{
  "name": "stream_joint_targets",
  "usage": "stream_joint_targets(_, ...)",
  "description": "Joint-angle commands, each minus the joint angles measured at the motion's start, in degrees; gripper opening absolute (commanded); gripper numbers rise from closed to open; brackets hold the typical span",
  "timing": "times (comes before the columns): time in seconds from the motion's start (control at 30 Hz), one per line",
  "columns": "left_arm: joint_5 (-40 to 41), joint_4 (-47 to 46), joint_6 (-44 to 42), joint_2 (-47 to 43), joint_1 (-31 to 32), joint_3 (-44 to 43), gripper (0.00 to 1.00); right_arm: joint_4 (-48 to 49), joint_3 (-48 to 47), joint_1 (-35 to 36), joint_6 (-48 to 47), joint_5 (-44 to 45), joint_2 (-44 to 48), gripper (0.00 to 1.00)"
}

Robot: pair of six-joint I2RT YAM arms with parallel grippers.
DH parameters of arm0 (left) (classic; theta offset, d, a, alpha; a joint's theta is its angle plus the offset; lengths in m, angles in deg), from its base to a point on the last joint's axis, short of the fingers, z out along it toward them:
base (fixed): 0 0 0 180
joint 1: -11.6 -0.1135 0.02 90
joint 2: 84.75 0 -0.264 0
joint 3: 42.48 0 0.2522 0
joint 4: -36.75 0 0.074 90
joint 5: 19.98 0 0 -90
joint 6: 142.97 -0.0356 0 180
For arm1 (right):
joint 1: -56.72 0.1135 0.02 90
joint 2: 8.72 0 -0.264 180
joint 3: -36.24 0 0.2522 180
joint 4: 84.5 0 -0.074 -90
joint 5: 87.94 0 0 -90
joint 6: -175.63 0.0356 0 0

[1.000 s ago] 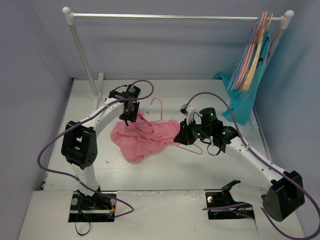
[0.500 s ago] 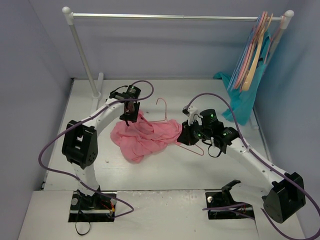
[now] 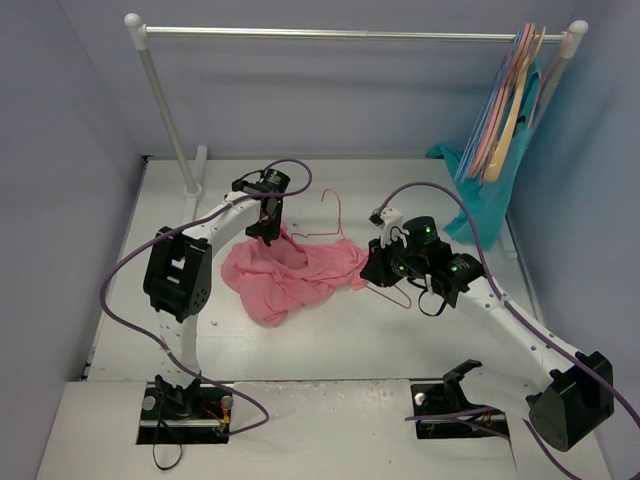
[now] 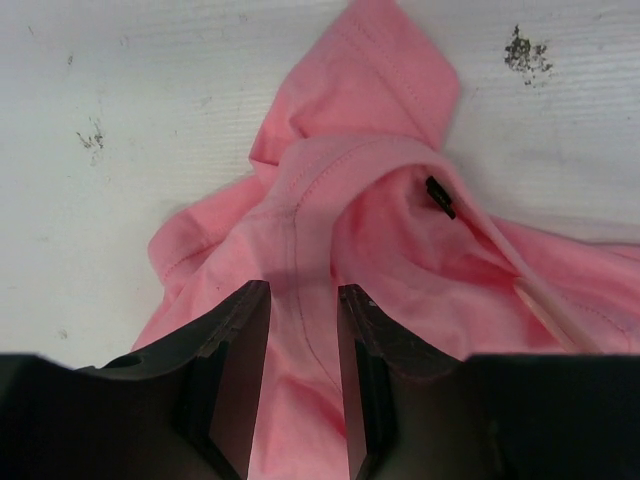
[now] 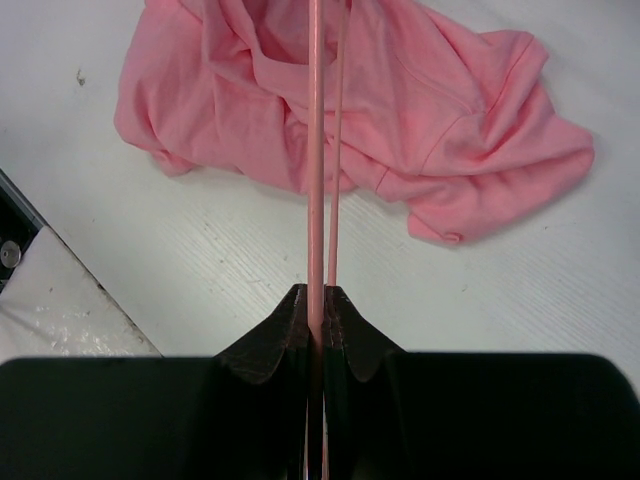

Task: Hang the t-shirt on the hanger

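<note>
The limp, light t-shirt [image 3: 290, 275] is bunching; the left gripper [image 4: 300, 305] is part open above the fabric just beside its collar [image 4: 360, 150], the right gripper [image 5: 316, 300] squeezing the thin, stiff hanger [image 5: 316, 150].

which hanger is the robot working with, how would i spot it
On the white table, look at the crumpled salmon-pink t-shirt in the middle. The hanger is the thin pink wire triangle overlapping its right edge, pinched in the right gripper. Unlike the thicker hangers hung on the rail, it is slim wire, down by the shirt.
</note>
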Motion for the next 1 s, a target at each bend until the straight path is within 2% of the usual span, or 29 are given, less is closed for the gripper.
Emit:
stream_joint_targets(0.0,2.79,-1.8,1.51,-1.34,0.14,-3.95,0.33,2.37,-2.35,0.1,0.28,0.67,0.93,0.0)
stream_joint_targets(0.67,5.07,-2.68,2.65,3.31,0.58,-7.29,0.32,2.63,-3.06,0.1,0.72,0.58,-0.21,0.0)
stream_joint_targets(0.83,6.21,-2.85,2.74,3.84,0.58,-7.64,0.2,2.72,-2.97,0.1,1.07,0.32,-0.21,0.0)
stream_joint_targets(0.97,6.74,-3.29,2.57,3.32,0.58,-8.17,0.14,2.81,-2.97,0.01,0.98,0.05,-0.21,0.0)
